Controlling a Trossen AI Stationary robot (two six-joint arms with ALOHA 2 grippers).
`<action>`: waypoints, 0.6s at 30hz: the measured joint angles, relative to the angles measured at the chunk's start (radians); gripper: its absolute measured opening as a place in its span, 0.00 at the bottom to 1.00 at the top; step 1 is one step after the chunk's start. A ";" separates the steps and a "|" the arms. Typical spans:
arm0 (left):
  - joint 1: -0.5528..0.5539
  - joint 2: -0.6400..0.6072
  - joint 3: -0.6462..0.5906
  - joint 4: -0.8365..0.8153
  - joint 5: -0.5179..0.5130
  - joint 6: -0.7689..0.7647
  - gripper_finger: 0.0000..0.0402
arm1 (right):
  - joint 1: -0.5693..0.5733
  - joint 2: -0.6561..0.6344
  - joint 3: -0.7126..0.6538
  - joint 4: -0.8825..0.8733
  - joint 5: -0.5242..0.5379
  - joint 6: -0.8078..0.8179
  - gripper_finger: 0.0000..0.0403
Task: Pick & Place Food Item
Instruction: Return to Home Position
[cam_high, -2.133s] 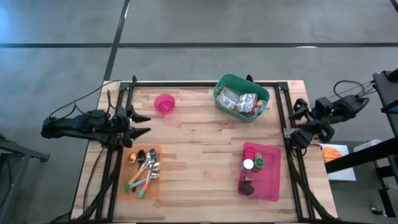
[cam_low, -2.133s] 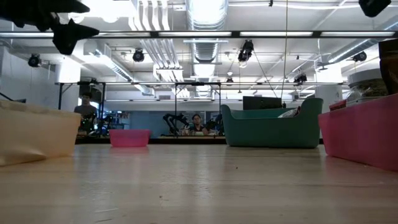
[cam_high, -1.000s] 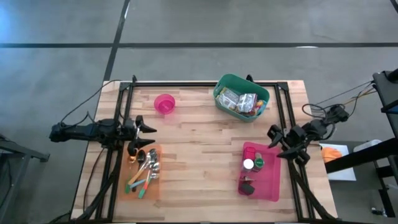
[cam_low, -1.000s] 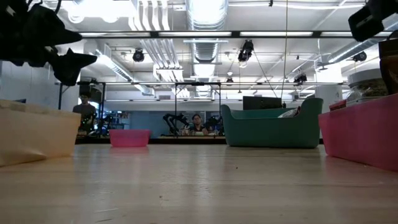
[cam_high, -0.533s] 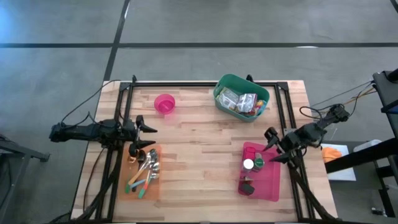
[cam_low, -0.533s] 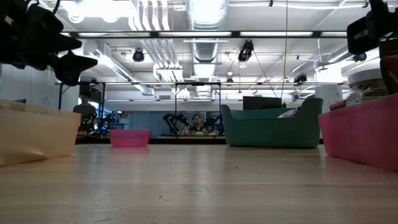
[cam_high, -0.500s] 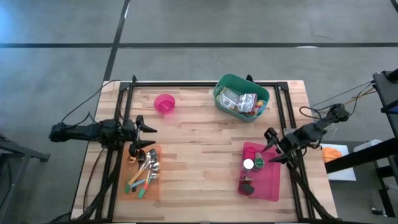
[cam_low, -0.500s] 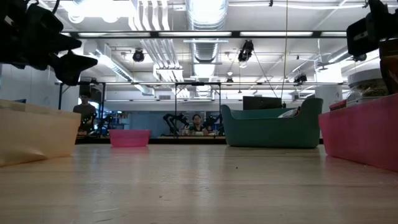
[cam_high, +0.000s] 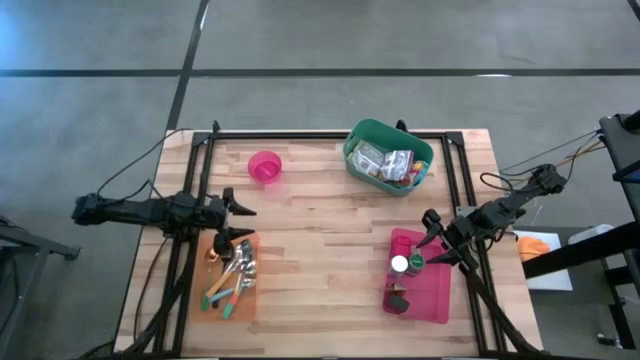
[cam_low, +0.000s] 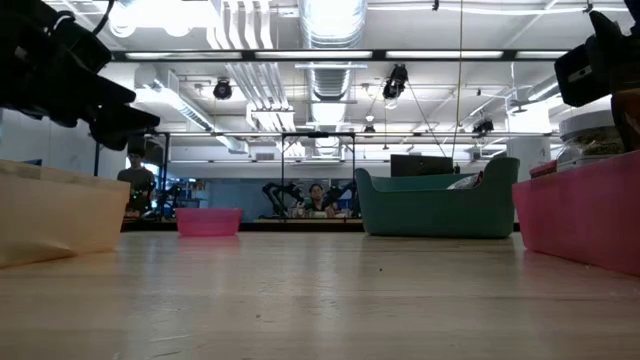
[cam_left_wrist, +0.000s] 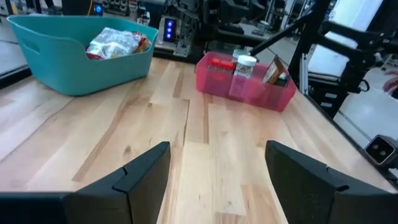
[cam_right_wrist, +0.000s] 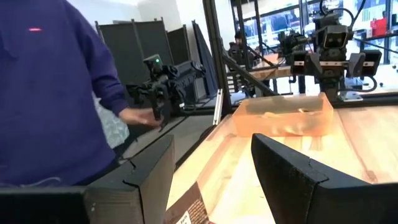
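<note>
A grey concrete floor crossed by dark lines surrounds a pale wooden table (cam_high: 330, 250) with a black frame. In the low view the room behind has ceiling ducts and strip lights, and two people stand far off.

Four containers sit on the table: three bins and one pink bowl (cam_high: 265, 167). The teal bin (cam_high: 358, 158) stands at the far edge and holds crinkled food packets (cam_high: 388, 163), heaped too closely to count. The pink bin (cam_high: 432, 285) is at the near right. It holds a white-capped jar (cam_high: 399, 264), a green-capped one (cam_high: 416, 261) and dark packets. The orange bin (cam_high: 250, 297) at the near left holds a tangle of spoons (cam_high: 232, 275), some metal, some coloured. The labels are too small to read.

The left arm (cam_high: 140, 211) lies level over the table's left edge. The left jaws are spread wide and hold nothing, hanging just beside the orange bin's far end, between it and the bowl. The right arm (cam_high: 505, 208) reaches in from the right edge. The right jaws are likewise parted and bare, over the pink bin's far corner near the white-capped jar.

The right wrist view shows a person in a blue sleeve (cam_right_wrist: 56, 93) close to the table, one hand (cam_right_wrist: 134, 116) outstretched.
</note>
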 joint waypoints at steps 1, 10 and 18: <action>0.000 0.007 0.000 0.000 0.000 0.000 0.66 | 0.000 0.000 0.000 -0.001 0.000 0.000 0.52; 0.000 0.019 -0.001 -0.001 0.000 0.000 0.66 | 0.000 0.000 0.000 -0.006 0.000 -0.031 0.52; 0.000 0.019 -0.001 -0.002 0.000 0.003 0.66 | 0.000 0.000 0.000 -0.006 0.000 -0.031 0.52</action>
